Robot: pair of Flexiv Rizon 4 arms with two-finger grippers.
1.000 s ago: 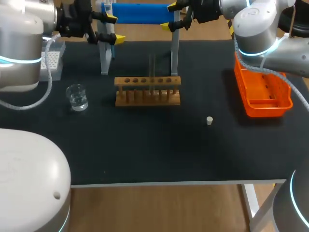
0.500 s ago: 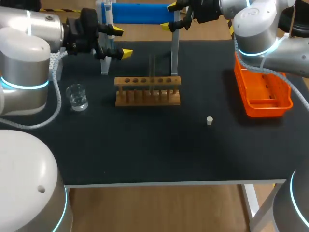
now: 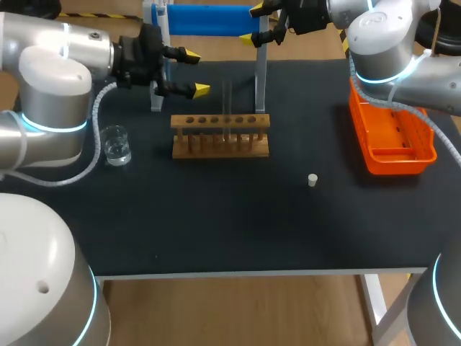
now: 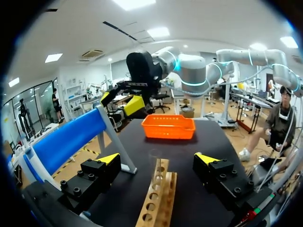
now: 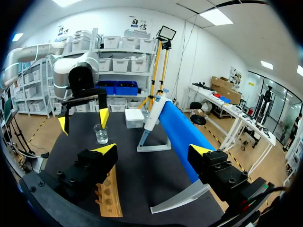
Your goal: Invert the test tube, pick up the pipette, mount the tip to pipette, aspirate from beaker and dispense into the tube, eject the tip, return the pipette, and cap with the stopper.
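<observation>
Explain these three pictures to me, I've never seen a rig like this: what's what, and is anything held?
Two robot arms work at one black table. The head view looks down from above and behind; each round picture comes from a camera on one arm's wrist, looking along its yellow-tipped fingers. On the table: a wooden rack with a glass test tube, a beaker, a small stopper, an orange basket, and a blue stand with the pipette. The left gripper and right gripper are both open and hold nothing.
</observation>
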